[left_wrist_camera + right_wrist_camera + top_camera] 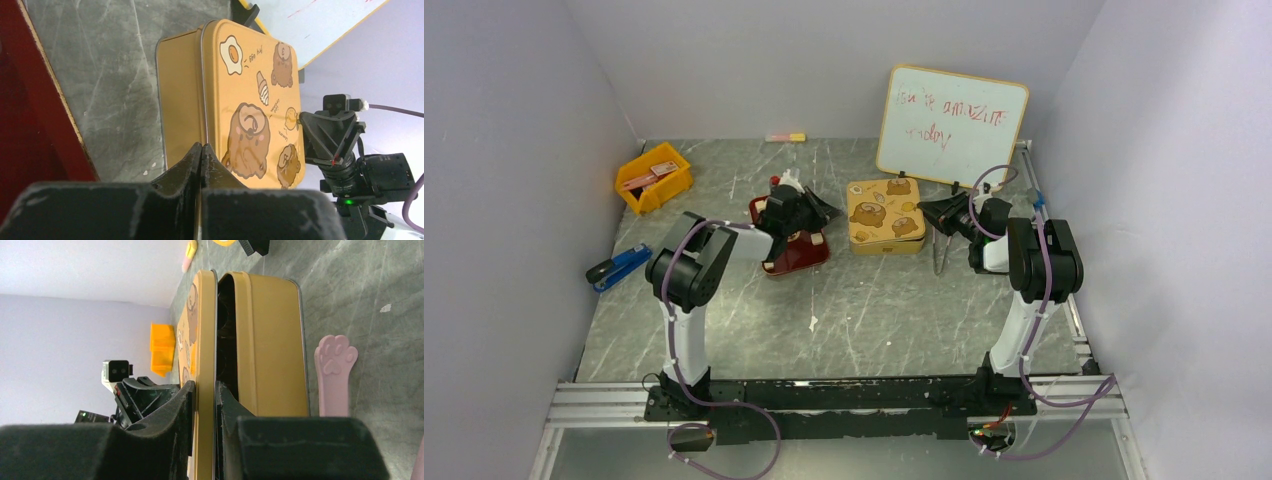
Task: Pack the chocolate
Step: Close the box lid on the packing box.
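The right gripper (204, 387) is clamped on the rim of the lid (204, 315) of the gold bear tin (885, 217), which sits toward the middle of the bench's (874, 310) far edge, in front of a whiteboard (952, 125). The lid is tipped up off the tin's base (270, 340), with a dark gap showing between them. That pinch looks meant to move the lid itself.

The left gripper (201, 150) hangs over the dark red tray (789, 255), just left of the tin. Its fingers are pressed together, and nothing can be seen between them.

The chocolate (812, 239) is hard to make out. A few pale specks on the tray under that gripper are probably the pieces, so it seems none is packed yet.

A pink paw-shaped tool (334, 375) lies on the bench beside the tin, near the right gripper. A yellow bin (654, 178) stands at the far-left corner — well apart from the work.
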Action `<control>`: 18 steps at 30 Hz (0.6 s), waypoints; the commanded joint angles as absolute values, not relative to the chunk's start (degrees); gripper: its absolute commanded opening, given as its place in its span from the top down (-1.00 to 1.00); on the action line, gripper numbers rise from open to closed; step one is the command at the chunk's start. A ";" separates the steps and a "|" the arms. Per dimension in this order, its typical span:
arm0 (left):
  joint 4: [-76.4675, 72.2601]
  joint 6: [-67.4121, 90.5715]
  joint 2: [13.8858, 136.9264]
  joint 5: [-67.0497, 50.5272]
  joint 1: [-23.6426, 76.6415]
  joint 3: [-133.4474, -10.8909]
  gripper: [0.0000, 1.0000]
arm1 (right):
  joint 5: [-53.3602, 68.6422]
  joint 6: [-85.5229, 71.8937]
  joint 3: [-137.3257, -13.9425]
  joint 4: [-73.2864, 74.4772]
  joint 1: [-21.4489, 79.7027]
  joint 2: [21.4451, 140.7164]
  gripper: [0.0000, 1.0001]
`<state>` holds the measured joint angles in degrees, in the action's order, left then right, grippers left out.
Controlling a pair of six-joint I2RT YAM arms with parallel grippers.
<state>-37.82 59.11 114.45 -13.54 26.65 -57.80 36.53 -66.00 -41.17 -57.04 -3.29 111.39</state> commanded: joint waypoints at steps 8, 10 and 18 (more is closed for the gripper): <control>-31.71 54.63 113.17 -12.22 27.48 -63.79 0.90 | 36.56 -64.80 -41.84 -59.92 -3.60 110.40 0.98; -30.78 54.36 113.64 -12.37 27.72 -64.77 0.90 | 36.43 -64.54 -41.88 -59.55 -3.60 110.29 0.96; -27.97 53.01 114.52 -12.07 28.45 -66.71 0.90 | 36.39 -64.42 -42.10 -59.08 -3.60 110.27 0.94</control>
